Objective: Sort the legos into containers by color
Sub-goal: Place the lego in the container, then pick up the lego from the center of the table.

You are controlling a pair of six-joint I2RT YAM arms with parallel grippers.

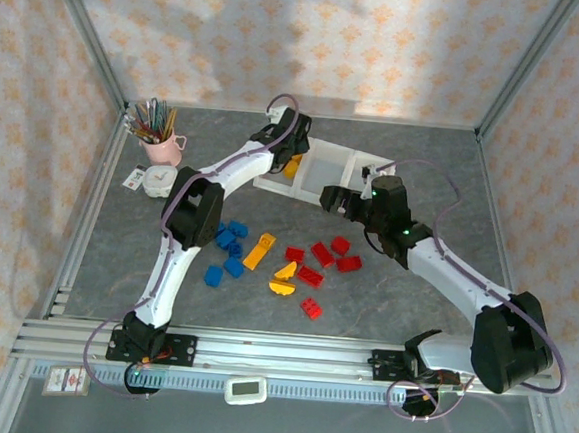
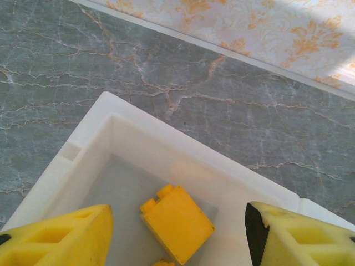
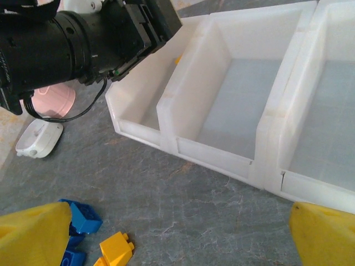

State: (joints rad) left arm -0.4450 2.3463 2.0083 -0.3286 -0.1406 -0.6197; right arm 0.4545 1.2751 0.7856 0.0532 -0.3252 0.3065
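The containers (image 1: 282, 188) are three joined white bins at the back of the table. My left gripper (image 1: 292, 157) hangs over the left bin (image 2: 166, 141), open. A yellow brick (image 2: 176, 221) lies loose on that bin's floor between the fingers (image 2: 61, 238), touching neither. The other two bins (image 3: 222, 155) look empty. My right gripper (image 1: 333, 198) is open just in front of the tray, holding nothing (image 3: 177, 244). Loose legos lie mid-table: a blue cluster (image 1: 229, 247), yellow pieces (image 1: 259, 251), red bricks (image 1: 322, 254). A blue brick (image 3: 83, 216) and a yellow brick (image 3: 115, 249) sit near the right gripper's left finger.
A pink cup of pencils (image 1: 160, 136) and a white timer (image 1: 158, 180) stand at the back left, left of the tray. The left arm's black wrist (image 3: 83, 39) reaches over the left bin. Metal rails (image 1: 279, 351) run along the near edge.
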